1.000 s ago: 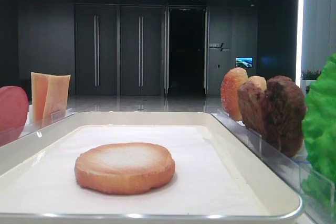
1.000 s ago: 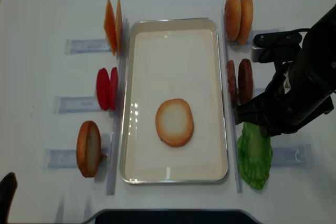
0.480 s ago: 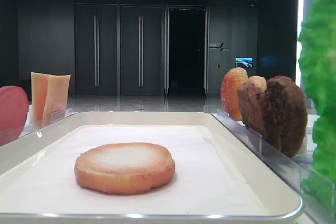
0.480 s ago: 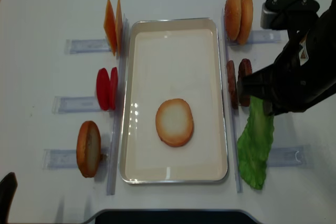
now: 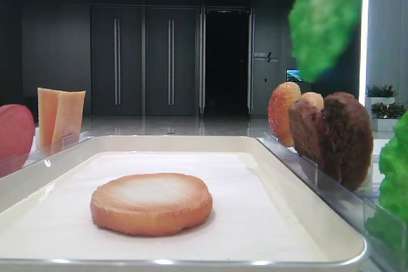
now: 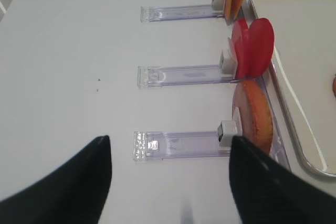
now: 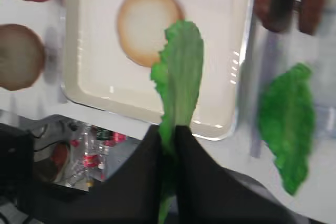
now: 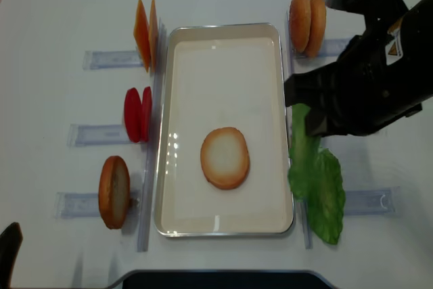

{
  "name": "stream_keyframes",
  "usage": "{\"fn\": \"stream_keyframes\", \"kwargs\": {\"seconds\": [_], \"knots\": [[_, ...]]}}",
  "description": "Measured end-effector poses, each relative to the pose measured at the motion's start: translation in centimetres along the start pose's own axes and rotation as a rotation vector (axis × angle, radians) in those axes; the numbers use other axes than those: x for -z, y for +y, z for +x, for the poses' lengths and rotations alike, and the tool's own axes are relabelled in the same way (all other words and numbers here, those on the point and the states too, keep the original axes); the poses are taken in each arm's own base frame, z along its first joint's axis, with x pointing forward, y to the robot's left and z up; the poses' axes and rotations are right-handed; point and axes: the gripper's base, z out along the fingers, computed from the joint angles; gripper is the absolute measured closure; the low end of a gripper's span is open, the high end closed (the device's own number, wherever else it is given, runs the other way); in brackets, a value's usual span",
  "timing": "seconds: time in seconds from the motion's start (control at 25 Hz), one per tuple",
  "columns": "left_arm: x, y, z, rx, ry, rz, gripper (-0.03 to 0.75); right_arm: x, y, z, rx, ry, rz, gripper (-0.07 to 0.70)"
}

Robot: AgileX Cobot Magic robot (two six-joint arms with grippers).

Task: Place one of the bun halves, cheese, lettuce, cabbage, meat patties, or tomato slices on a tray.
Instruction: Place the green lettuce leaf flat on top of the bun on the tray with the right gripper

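Note:
My right gripper is shut on the upper end of a green lettuce leaf. The leaf hangs in the air over the right rim of the cream tray. From the low view the lettuce dangles at the top right, above the meat patties. One bun half lies pale face up on the tray's paper. My left gripper hovers open over the table left of the tray, with nothing between its fingers.
A second lettuce leaf lies on the table right of the tray. Clear holders carry cheese, tomato slices and a bun on the left, and two buns at the back right.
The right arm has lifted one lettuce leaf off the pile and carried it up and left to the tray's right rim. The other leaf stayed on the table. The left arm has not moved.

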Motion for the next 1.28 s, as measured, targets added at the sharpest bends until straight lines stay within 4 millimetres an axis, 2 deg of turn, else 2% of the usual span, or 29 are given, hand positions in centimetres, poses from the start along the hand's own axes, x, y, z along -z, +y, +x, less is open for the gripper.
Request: {"fn": "stream_keyframes", "kwargs": {"seconds": [0.12, 0.24, 0.56, 0.88, 1.28], "knots": [[0.0, 0.0, 0.0, 0.000, 0.000, 0.000, 0.181, -0.2, 1.4, -0.2, 0.019, -0.066, -0.089, 0.575], [0.0, 0.0, 0.0, 0.000, 0.000, 0.000, 0.181, -0.9, 2.1, -0.7, 0.029, -0.095, -0.118, 0.575], [0.0, 0.0, 0.0, 0.000, 0.000, 0.000, 0.181, -6.0, 3.9, -2.2, 0.045, -0.034, -0.225, 0.575], [0.0, 0.0, 0.0, 0.000, 0.000, 0.000, 0.181, -10.9, 4.6, -3.3, 0.035, 0.024, -0.309, 0.575], [0.0, 0.0, 0.0, 0.000, 0.000, 0.000, 0.181, -14.1, 4.6, -4.1, 0.008, 0.026, -0.338, 0.575]]}}
